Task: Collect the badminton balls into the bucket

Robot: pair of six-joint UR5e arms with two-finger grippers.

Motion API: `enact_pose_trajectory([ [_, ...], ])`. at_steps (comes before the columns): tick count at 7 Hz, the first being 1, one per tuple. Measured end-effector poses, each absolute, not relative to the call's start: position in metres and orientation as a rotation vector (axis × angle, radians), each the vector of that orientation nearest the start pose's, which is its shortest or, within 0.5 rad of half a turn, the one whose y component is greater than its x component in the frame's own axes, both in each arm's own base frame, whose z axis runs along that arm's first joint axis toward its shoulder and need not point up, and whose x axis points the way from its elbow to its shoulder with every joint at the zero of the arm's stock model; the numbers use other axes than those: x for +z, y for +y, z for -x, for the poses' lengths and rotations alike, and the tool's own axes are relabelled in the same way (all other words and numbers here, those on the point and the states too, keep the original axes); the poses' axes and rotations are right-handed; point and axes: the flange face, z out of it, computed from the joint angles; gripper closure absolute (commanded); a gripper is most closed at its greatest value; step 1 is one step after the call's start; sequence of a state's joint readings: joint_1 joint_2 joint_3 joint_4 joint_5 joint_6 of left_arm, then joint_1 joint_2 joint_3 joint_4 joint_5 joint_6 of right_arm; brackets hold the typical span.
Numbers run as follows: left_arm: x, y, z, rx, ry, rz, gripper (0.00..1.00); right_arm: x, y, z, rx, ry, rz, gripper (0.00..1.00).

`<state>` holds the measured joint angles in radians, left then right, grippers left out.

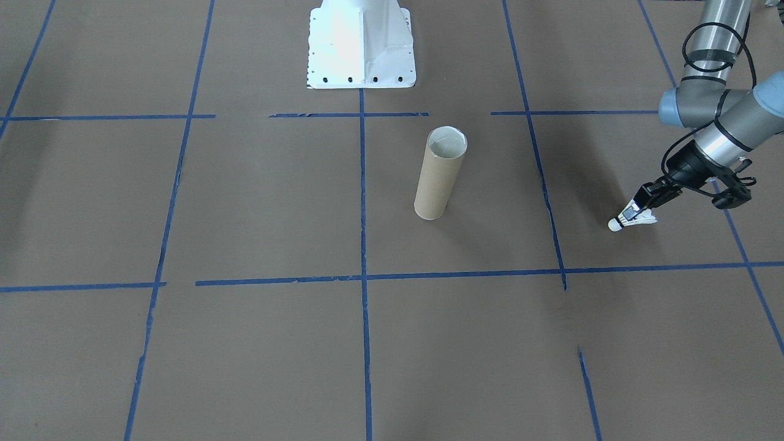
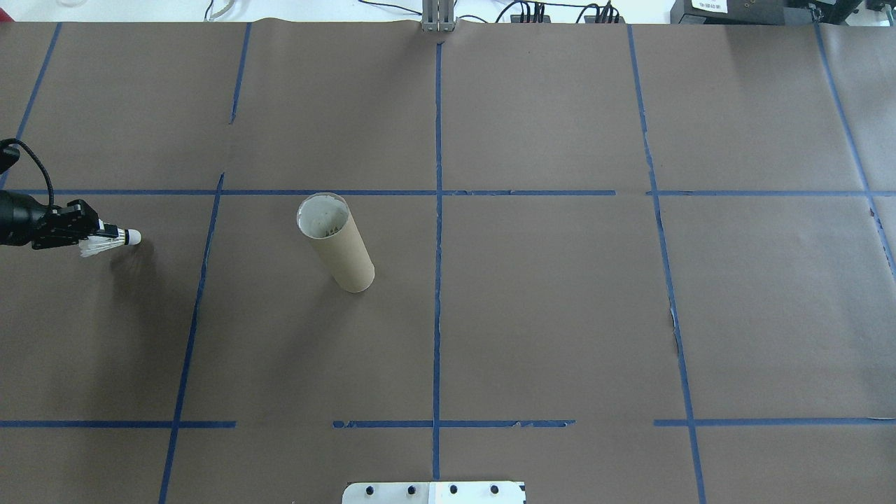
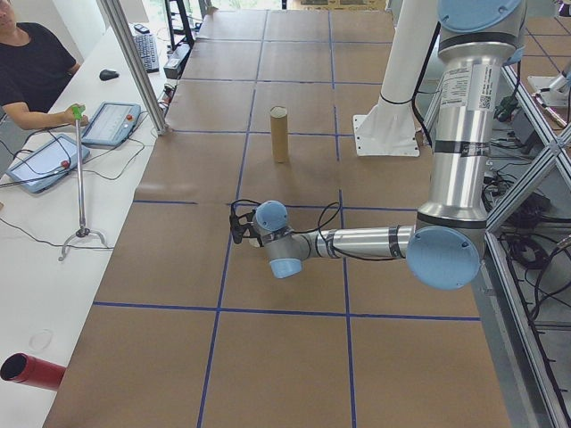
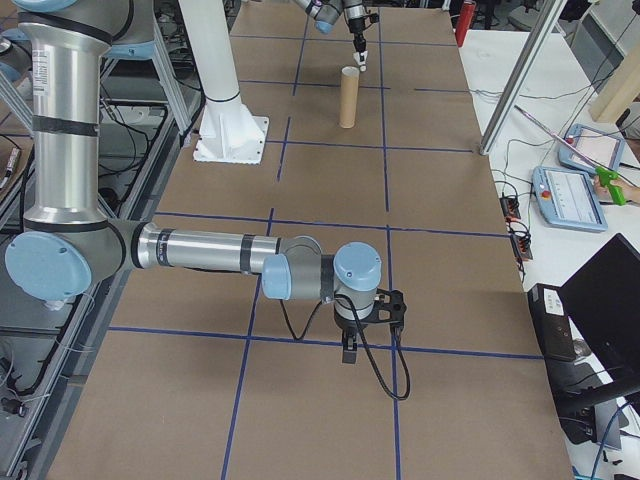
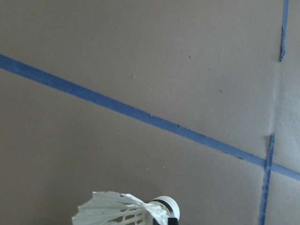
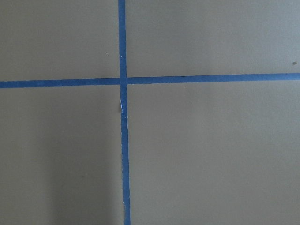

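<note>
Transport step: left gripper point(image 1: 637, 211) clamps the shuttlecock point(image 1: 629, 218), well apart from the upright tube point(image 1: 440, 173). Next, carry it over the tube's mouth and release. Right gripper point(image 4: 350, 347): empty.

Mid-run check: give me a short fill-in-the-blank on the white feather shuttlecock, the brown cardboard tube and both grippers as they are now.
1. The white feather shuttlecock is gripped by the ____ gripper.
2. The brown cardboard tube stands ____ on the brown-papered table.
3. The shuttlecock's cork tip points ____ the tube.
4. The right gripper hangs over a crossing of ____ tape lines.

Missing words: left; upright; toward; blue
</note>
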<state>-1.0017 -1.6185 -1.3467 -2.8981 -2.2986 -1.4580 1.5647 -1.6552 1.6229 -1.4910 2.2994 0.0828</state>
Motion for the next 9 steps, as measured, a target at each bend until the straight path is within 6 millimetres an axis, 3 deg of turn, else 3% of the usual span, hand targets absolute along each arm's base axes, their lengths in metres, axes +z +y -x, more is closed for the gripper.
enact_pose_trajectory([
  [2,0.549,-0.475,-0.192,-0.327,1.341,0.085,1.0,0.668,-0.46,-0.064,0.056,-0.73,-0.013,0.0],
  [3,0.507,-0.478,-0.182,-0.329,1.351,0.111,1.0,0.668,-0.46,-0.064,0.056,-0.73,-0.013,0.0],
  [5,0.41,-0.471,-0.174,-0.304,1.373,0.1,1.0,0.668,-0.46,-0.064,0.056,-0.73,-0.013,0.0],
  [6,0.373,-0.464,-0.17,-0.28,1.392,0.075,1.0,0.668,-0.46,-0.064,0.056,-0.73,-0.013,0.0],
  [9,0.297,-0.475,-0.175,-0.231,1.394,0.0,1.0,0.668,-0.46,-0.064,0.056,-0.73,-0.013,0.0],
])
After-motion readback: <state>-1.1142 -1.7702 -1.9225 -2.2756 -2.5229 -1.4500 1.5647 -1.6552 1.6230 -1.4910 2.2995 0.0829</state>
